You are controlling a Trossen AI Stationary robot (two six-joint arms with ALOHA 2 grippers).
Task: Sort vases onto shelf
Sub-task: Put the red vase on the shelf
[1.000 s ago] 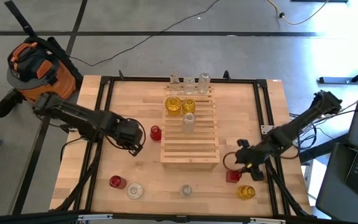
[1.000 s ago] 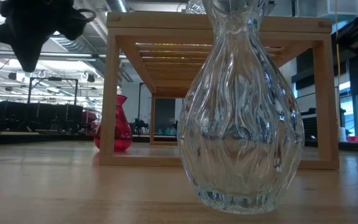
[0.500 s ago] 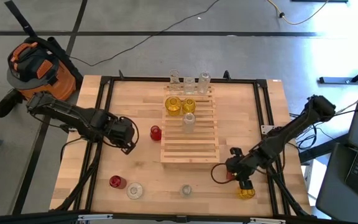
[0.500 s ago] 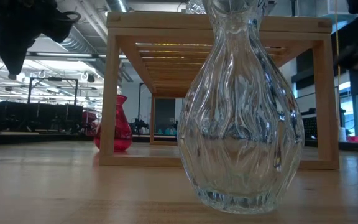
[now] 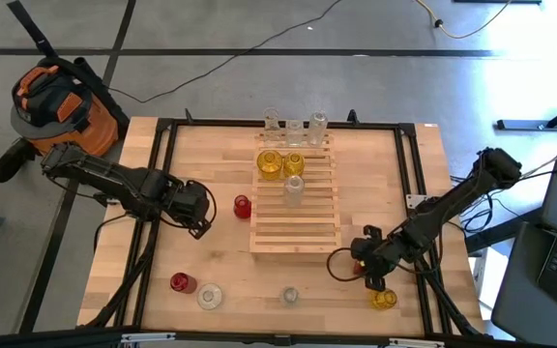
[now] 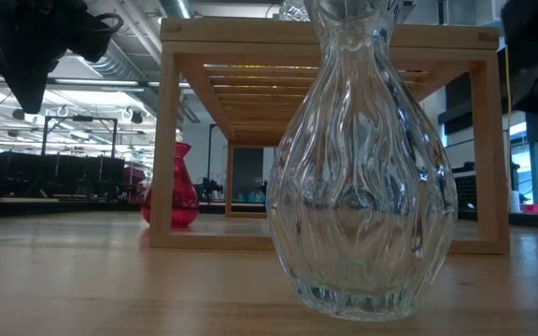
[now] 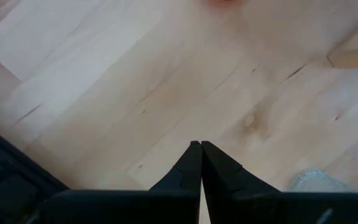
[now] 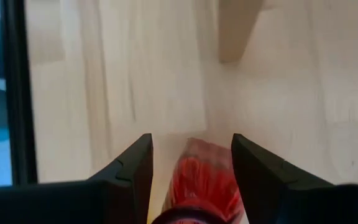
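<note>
My right gripper (image 5: 367, 269) hangs over the near right part of the table (image 5: 201, 145), just off the front right corner of the shelf (image 5: 296, 237), its two fingers (image 8: 132, 171) open on either side of a red vase (image 8: 201, 180) and not yet closed on it. A yellow vase (image 5: 383, 299) stands close beside it, toward the table's front edge. My left gripper (image 5: 199, 215) waits over the left half of the table, fingers pressed together on nothing, with another red vase (image 5: 243, 206) standing between it and the shelf's left side. On the shelf's slatted top stand three clear vases (image 5: 294, 127) in a row along the far edge, two yellow vases (image 5: 270, 163) in front of them and one more clear vase (image 5: 294, 189) nearer the middle. Along the table's front edge stand a red vase (image 5: 181, 282) and two clear ones (image 5: 209, 296), the one nearer the centre (image 6: 362, 187) filling the low view.
</note>
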